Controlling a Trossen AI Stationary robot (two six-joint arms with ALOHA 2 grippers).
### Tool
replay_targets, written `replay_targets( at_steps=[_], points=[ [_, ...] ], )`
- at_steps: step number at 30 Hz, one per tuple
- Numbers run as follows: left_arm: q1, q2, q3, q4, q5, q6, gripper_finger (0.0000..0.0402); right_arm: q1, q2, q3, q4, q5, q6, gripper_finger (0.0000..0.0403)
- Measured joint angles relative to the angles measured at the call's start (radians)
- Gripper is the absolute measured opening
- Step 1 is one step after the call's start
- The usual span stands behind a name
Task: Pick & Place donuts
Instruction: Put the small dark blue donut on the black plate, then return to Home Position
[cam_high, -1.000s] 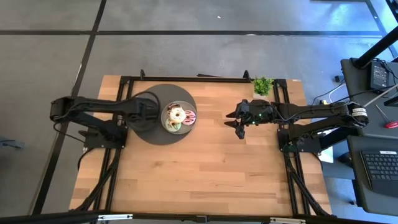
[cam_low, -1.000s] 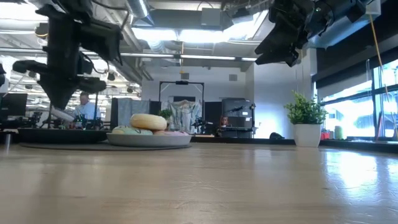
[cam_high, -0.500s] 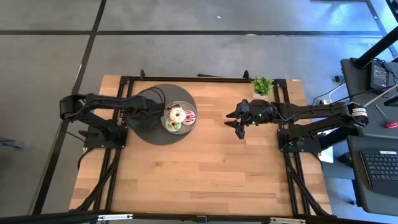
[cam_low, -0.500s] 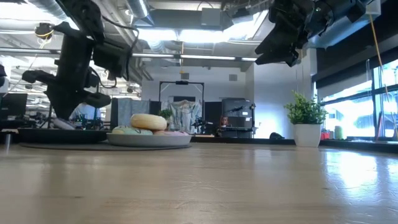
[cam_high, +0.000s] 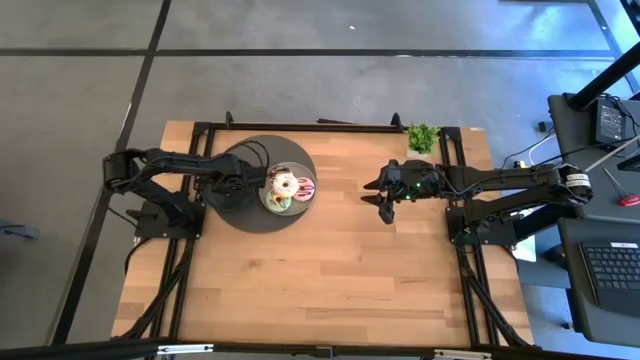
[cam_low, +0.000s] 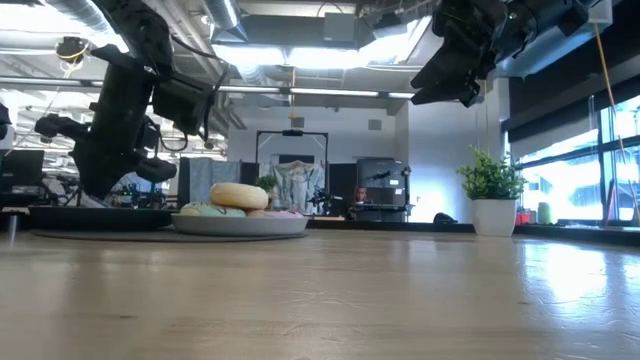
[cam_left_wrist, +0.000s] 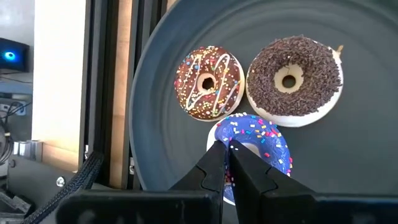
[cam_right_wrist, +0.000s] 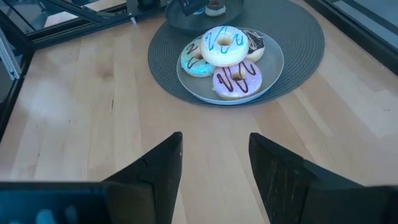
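Wooden table (cam_high: 330, 270) in an open office, with a little plant (cam_low: 492, 185) at the far edge. The left gripper (cam_left_wrist: 227, 149) is down over a dark dish (cam_left_wrist: 155, 112), fingers pinched nearly together. Its tips sit right at the near rim of a blue donut (cam_left_wrist: 267, 140), with nothing visibly between them. Two chocolate donuts (cam_left_wrist: 208, 82) lie just past it, so the next pick is pretty much straight ahead of the left arm.

The right gripper (cam_right_wrist: 214, 137) hangs partly open above bare wood, well away from the grey plate (cam_right_wrist: 273, 68) and its stacked donuts (cam_right_wrist: 224, 43). So the left arm is way closer.

Only the left wrist view fully shows the dish's donuts, since the arm covers them from above. The low view just catches the plate pile side-on.
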Motion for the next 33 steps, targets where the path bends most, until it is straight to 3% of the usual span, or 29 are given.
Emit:
replay_targets(
  at_steps=[8, 26, 30, 33],
  points=[
    [0.0, 0.0, 0.0, 0.0, 0.009, 0.007, 0.002, 0.0, 0.0, 0.0, -0.001, 0.0, -0.003, 0.0186],
    [-0.001, -0.014, 0.027, -0.016, 0.007, -0.03, 0.0081, 0.0, 0.0, 0.0, -0.001, 0.0, -0.021, 0.0186],
    [-0.031, -0.054, 0.119, 0.039, 0.013, 0.148, 0.008, 0.0, -0.001, 0.0, -0.001, 0.0, -0.022, 0.0186],
    [-0.075, -0.09, 0.178, 0.278, 0.088, 0.38, 0.0077, 0.0, -0.006, 0.0, 0.0, 0.0, 0.002, 0.0186]
  ],
)
